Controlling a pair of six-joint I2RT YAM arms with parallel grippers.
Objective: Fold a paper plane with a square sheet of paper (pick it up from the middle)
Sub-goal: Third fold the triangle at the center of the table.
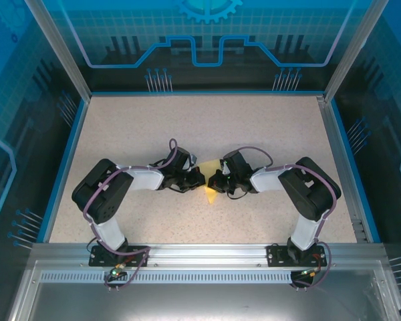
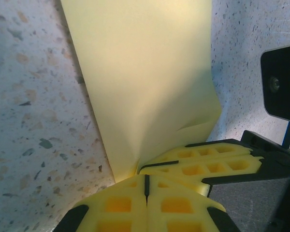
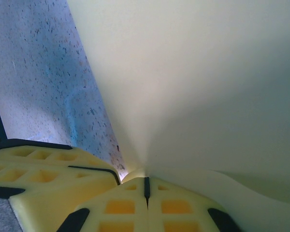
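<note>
1. While the thin, pale-yellow square sheet of paper (image 1: pixel 209 194) sits between the two grippers at the centre of the top view, over the speckled beige tabletop (image 1: pixel 207 127), hold it taut.
2. The left gripper (image 2: pixel 146 182) has its yellow fingers pressed together, pinching the sheet's edge. The right gripper (image 3: pixel 146 182) pinches it likewise, right beside.
3. In my judgement, both should move evenly, so the crease runs straight and nothing tears.

The left tool (image 2: pixel 146 180) pinches the pale-yellow sheet of paper (image 2: pixel 145 87), speckled table (image 2: pixel 34 121) either side.
</note>
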